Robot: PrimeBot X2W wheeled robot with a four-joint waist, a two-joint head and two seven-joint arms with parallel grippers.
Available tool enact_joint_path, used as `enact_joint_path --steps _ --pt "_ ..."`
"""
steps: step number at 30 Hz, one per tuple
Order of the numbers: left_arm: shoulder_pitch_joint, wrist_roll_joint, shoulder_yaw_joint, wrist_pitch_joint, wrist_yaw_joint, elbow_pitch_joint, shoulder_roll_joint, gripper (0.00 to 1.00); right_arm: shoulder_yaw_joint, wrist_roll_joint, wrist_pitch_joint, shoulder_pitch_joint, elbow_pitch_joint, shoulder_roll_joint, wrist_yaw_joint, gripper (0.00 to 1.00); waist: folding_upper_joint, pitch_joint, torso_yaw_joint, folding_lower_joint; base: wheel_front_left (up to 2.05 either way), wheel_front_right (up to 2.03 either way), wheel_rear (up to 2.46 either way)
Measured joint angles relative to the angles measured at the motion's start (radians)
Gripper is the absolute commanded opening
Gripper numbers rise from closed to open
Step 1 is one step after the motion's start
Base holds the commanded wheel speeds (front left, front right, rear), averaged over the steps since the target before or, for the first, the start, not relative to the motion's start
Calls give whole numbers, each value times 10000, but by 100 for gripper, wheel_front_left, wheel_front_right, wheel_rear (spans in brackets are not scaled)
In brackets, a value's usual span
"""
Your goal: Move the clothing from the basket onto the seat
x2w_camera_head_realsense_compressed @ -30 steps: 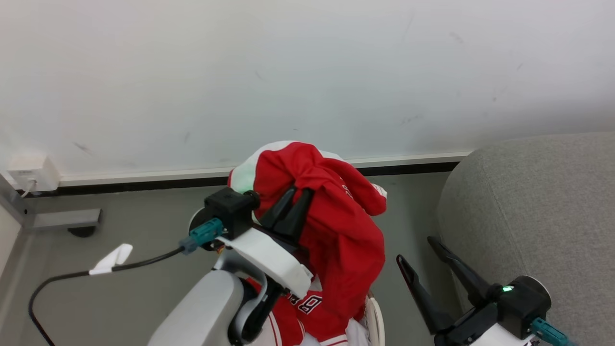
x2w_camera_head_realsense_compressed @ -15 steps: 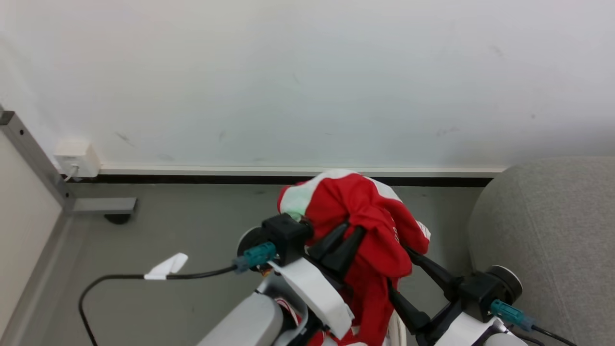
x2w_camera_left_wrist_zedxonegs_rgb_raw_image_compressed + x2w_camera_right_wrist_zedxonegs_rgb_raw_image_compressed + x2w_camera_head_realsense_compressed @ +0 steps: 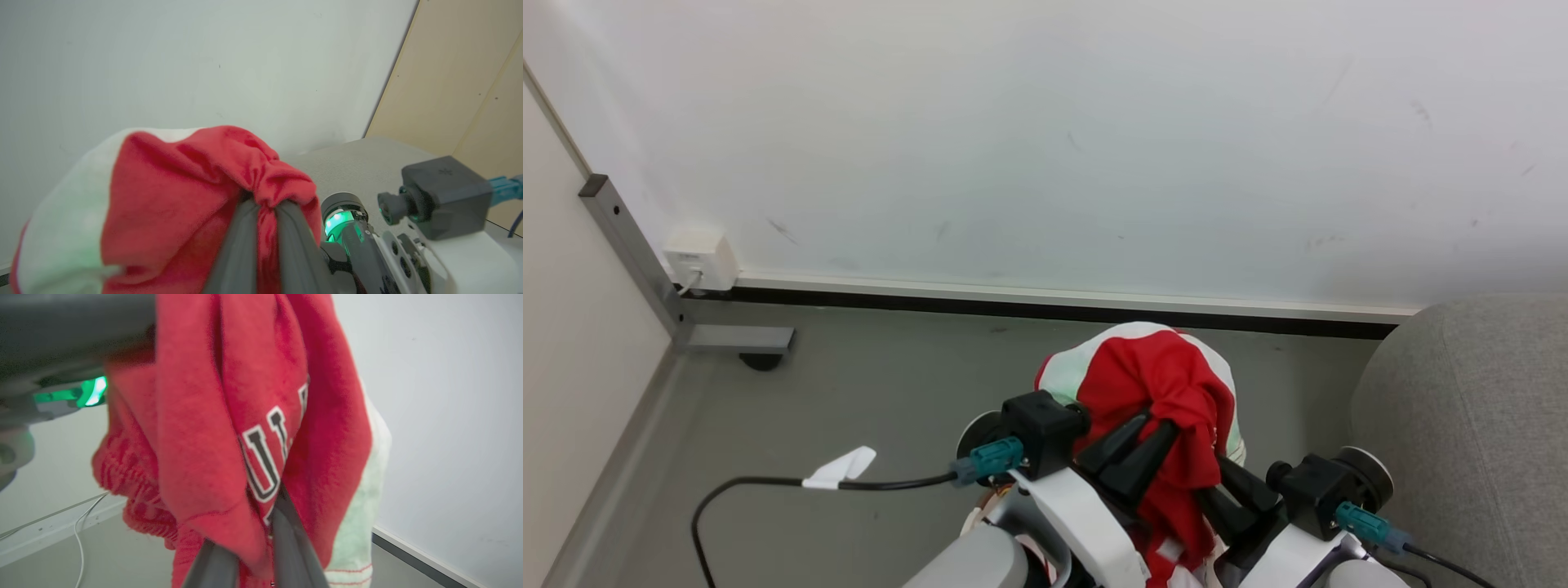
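**By the far wall, above grey floor: red clothing pinched from both sides**

Far left: beige panel (image 3: 564, 327), edged by a slanting grey metal post (image 3: 629, 245). White socket box (image 3: 698, 260) low on the wall (image 3: 1045, 122), just right of the post.

Near left, over the floor (image 3: 890, 384): black cable (image 3: 898, 483) with white tag (image 3: 837, 469), ending in a teal plug (image 3: 990, 459) at the left wrist.

Centre: left gripper (image 3: 1158, 423), fingers (image 3: 235, 253) pressed together on a bunched fold of the clothing (image 3: 1168, 380), red cloth squeezed between them.

Clothing: red with white trim, held up clear of the floor, heaped over the left fingertips and hanging below them. Apart from the wall, left of the seat, not touching it. Black-and-white lettering partly legible in the right wrist view.

Right of centre: right gripper (image 3: 1215, 483), reaching into the hanging cloth from the right. Fingers (image 3: 295, 543) pinching a lower fold, one on either side, cloth filling the gap.

Far right: the seat (image 3: 1470, 425), light-grey woven fabric, rounded corner.
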Motion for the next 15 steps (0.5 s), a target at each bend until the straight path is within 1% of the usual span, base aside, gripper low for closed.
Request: enact_joint_path --steps 15 --pt "-17 -94 205 -48 232 90 150 0 -328 0 0 47 -320 73 -2 0 0 124 -290 -1 0 0 0"
